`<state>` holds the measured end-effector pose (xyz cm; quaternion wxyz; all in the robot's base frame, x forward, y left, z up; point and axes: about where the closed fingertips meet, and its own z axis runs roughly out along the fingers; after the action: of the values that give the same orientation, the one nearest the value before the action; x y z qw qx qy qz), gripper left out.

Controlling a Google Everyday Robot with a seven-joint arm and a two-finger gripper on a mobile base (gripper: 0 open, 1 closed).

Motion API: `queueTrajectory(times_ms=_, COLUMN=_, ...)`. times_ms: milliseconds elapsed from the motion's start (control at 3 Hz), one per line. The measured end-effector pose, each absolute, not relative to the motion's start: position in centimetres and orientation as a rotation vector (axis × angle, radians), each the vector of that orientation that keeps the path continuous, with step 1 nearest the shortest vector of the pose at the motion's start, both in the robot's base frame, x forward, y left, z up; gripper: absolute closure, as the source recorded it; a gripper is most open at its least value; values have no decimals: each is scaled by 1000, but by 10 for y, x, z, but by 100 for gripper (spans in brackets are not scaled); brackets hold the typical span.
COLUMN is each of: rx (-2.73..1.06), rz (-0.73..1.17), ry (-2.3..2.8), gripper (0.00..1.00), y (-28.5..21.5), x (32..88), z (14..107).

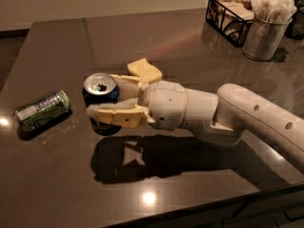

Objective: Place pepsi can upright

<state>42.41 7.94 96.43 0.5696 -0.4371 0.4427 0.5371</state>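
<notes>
The pepsi can is dark blue with a silver top and pull tab. It is held upright above the dark table, left of centre. My gripper reaches in from the right, with one cream finger on the can's near side and the other behind it. The fingers look closed against the can. The can's lower part is clear of the table surface.
A green and silver can lies on its side to the left of the pepsi can. A pale yellow sponge-like piece lies just behind my gripper. A black wire caddy and a metal cup of napkins stand at the back right.
</notes>
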Motion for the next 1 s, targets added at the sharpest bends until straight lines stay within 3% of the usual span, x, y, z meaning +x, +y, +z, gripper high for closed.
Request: queueTrajectory(times_ms=1000, rx=-1143, rz=1253, ry=1156, gripper=100, y=82, x=427, z=939)
